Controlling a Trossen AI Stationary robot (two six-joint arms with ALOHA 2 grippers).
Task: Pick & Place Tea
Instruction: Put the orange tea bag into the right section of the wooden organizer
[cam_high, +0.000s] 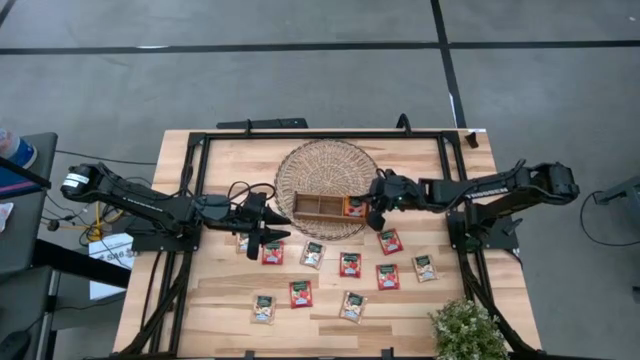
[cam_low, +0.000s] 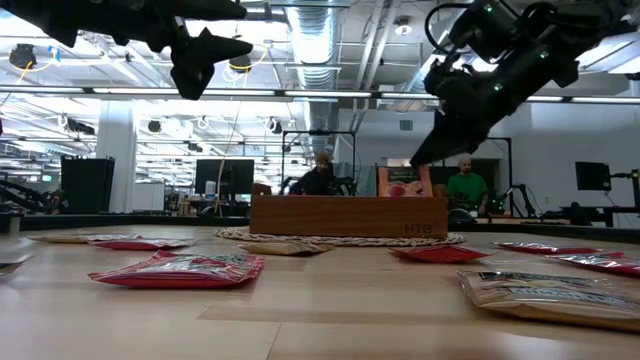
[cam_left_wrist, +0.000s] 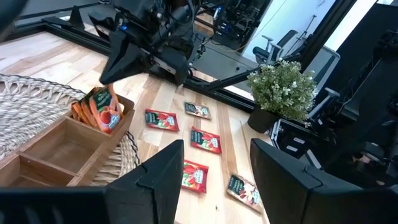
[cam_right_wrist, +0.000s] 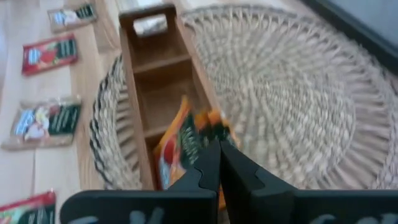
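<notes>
Setting: light wood surface (cam_high: 220, 300) w/ black frame, seen from above; office room behind in low view.
Right gripper (cam_high: 372, 218): clenched, fingers pressed tip to tip, nothing between them; sits above the right-end compartment of the wooden tray (cam_high: 318, 206), just over the orange sachets (cam_high: 354, 207) standing there. Right wrist view shows the closed tips (cam_right_wrist: 217, 163) directly above those orange packets.
Left gripper (cam_high: 272, 234): released, fingers spread apart, holding nothing; hangs above the surface just left of the tray, near the upper-left sachets. Low view has it well clear of the tabletop.
Tray: brown, three compartments, lies on the round wicker mat (cam_high: 327, 177) at the back-centre of the surface. Middle compartment looks bare; so does the left one.
Tea on surface: approx. ten flat sachets spread in loose rows in front of the mat. Red ones incl. a red sachet (cam_high: 272, 253) beside the left gripper and another red sachet (cam_high: 390, 241) below the right gripper; pale w/ dark-green tops incl. a pale sachet (cam_high: 424, 267) at far right.
Tea in tray: orange sachets upright, leaning, in the right-end compartment only.
Plant (cam_high: 466, 330): small potted green, front-right corner, apart from the sachets.
Background: two people seated at desks beyond the surface, low view.
</notes>
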